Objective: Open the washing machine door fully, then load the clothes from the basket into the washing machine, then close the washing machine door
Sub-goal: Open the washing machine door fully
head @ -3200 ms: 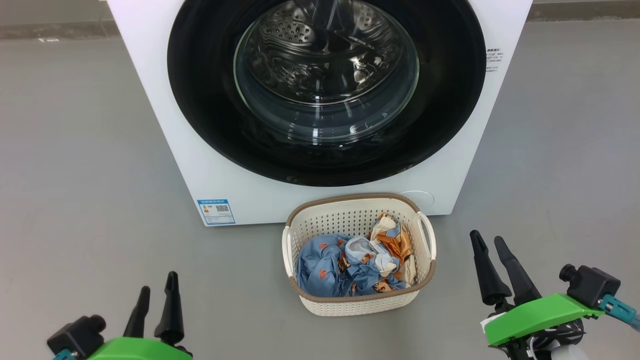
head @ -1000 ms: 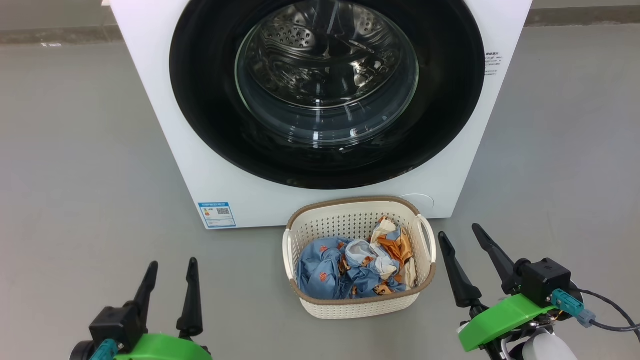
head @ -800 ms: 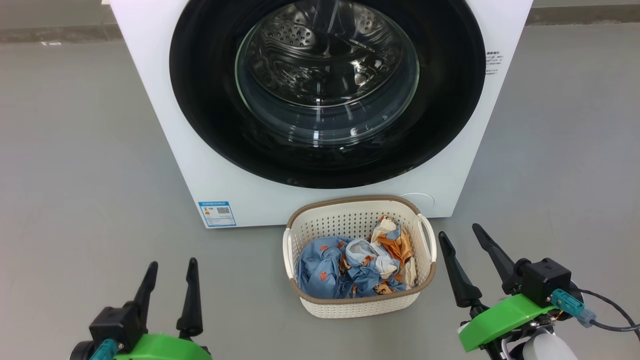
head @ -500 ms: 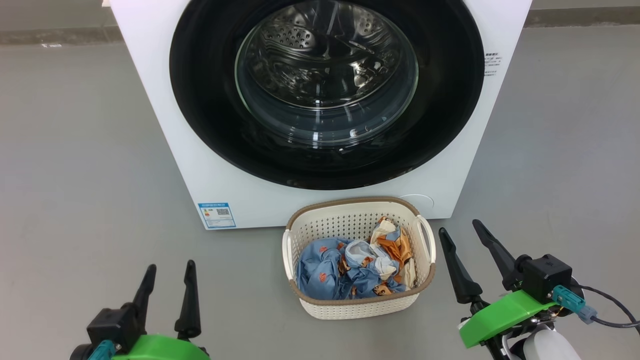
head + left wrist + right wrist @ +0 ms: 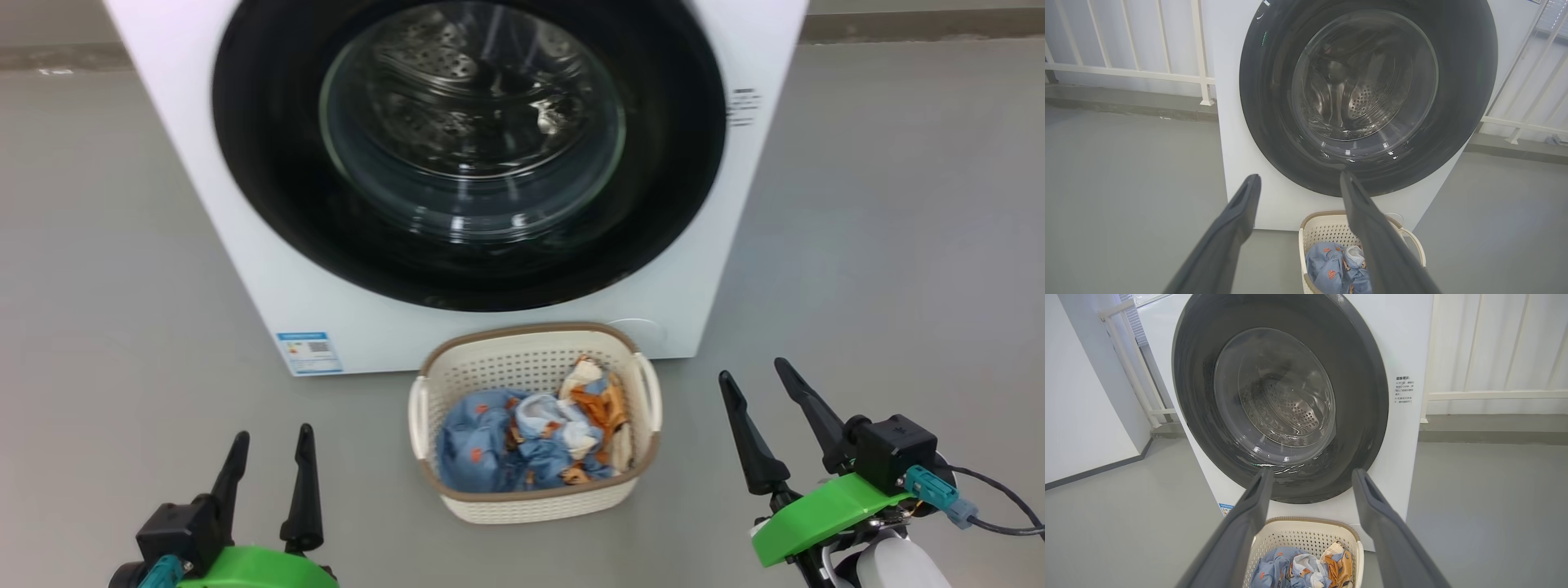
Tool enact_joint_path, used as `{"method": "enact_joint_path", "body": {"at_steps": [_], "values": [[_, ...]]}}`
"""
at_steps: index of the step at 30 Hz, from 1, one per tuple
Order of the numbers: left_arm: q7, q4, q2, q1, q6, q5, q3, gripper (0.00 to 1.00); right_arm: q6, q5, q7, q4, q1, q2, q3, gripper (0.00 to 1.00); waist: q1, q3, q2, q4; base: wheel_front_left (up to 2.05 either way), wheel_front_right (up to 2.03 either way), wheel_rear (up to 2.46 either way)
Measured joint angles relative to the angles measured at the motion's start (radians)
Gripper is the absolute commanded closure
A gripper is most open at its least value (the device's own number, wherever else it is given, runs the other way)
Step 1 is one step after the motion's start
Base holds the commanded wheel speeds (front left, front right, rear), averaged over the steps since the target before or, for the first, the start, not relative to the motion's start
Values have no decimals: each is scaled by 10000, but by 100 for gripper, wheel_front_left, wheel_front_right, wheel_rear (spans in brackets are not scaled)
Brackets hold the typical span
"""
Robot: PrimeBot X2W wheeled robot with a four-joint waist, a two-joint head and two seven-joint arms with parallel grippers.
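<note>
Washing machine [image 5: 245, 245]: on floor, dead ahead. Door [image 5: 269, 212]: latched flush, facing both grippers. Basket [image 5: 531, 498]: just below door, holding clothes [image 5: 490, 449]. Right gripper [image 5: 752, 370]: fingers spread, empty, nearer door. Left gripper [image 5: 273, 433]: likewise spread, empty, lower.

All three views toward washing machine [image 5: 286, 286]

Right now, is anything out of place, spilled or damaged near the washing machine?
Nothing stands out. The round black-rimmed glass door sits closed on the big white washing machine; the cream perforated plastic basket stands upright before it, with the blue printed clothes all inside.
</note>
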Motion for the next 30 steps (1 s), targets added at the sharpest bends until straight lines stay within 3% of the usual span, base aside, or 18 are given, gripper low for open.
{"method": "enact_joint_path", "body": {"at_steps": [13, 30], "values": [[0, -63, -10, -10, -115, -136, 48, 0, 0, 0, 0, -23, -2, 8, -198, 0, 0, 59, 0, -10, 91, 91, -182], [-36, -77, -6, -10, -102, -136, 67, 0, 0, 2, 0, -21, -2, 69, -228, 0, 0, 80, 0, -31, 7, 7, -13]]}}
